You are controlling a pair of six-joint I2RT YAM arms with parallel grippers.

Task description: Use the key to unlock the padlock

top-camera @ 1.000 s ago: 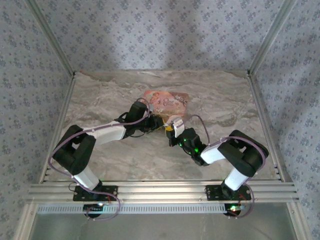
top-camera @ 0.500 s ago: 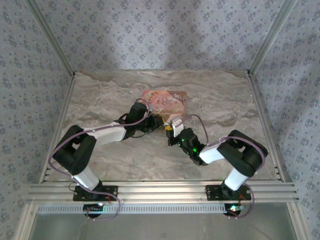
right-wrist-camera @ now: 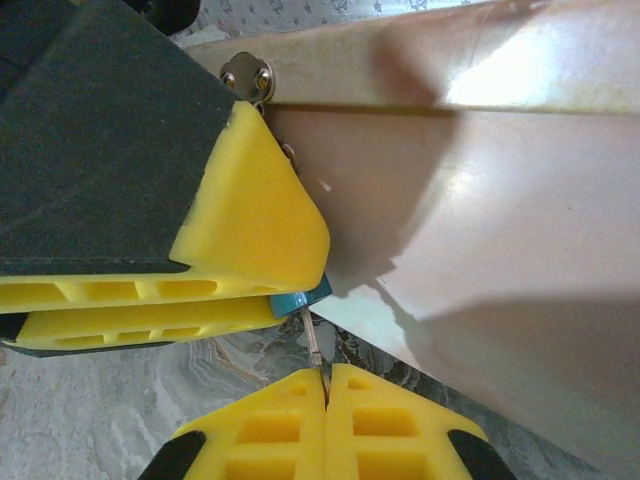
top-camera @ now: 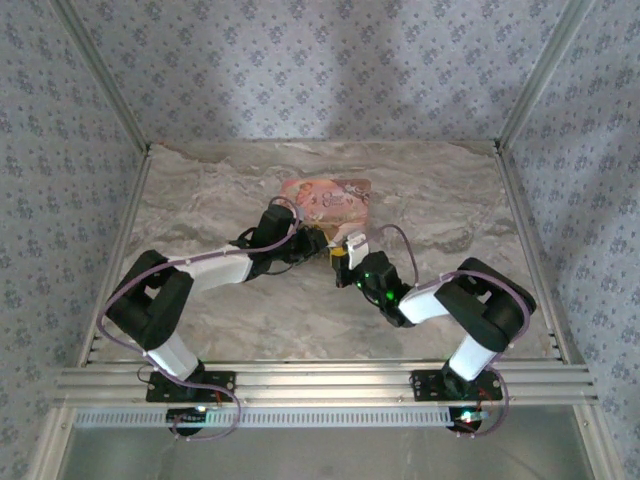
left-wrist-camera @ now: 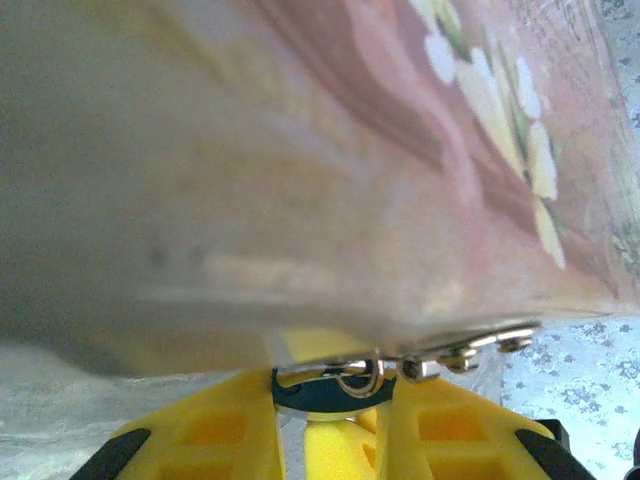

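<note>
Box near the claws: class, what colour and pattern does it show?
Pink box with printed white flowers, clearest in the left wrist view.

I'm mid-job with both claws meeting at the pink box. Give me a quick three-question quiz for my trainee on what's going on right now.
1. True or false: the right claw is shut on the thin metal key.
2. What does the left claw pinch? A) the padlock B) a screwdriver C) a cup
3. Fill in: seen from the top camera, the pink box lies ___ from the arm bases than both claws.
Key: 1 true; 2 A; 3 farther.
</note>
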